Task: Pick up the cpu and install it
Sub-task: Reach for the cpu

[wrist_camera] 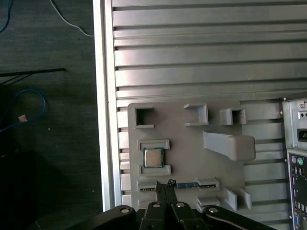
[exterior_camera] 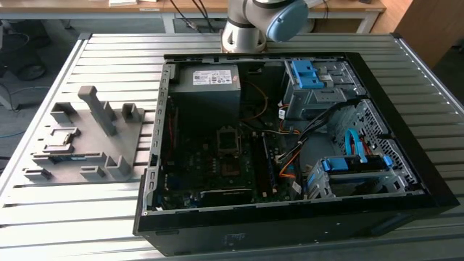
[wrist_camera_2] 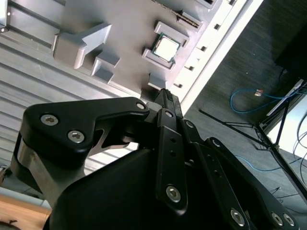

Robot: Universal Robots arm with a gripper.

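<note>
The cpu point(wrist_camera: 153, 157) is a small square chip with a pale metal top. It lies flat in a framed pocket of the grey fixture plate point(wrist_camera: 192, 143) on the slatted table, at the exterior view's left point(exterior_camera: 62, 138). In the second wrist view the cpu point(wrist_camera_2: 166, 47) sits just beyond the fingertips. My gripper point(wrist_camera: 166, 184) hangs well above the plate and apart from the chip, its black fingers point(wrist_camera_2: 165, 96) pressed together with nothing between them. The open computer case point(exterior_camera: 290, 147) shows the dark socket point(exterior_camera: 228, 138) on its motherboard.
A thin memory stick point(wrist_camera: 187, 184) lies in a slot of the plate beside the cpu pocket. A tall grey post point(exterior_camera: 98, 109) and several low blocks rise from the plate. The table edge point(wrist_camera: 103, 120) runs close by, with floor and cables beyond. The arm's base point(exterior_camera: 246, 27) stands behind the case.
</note>
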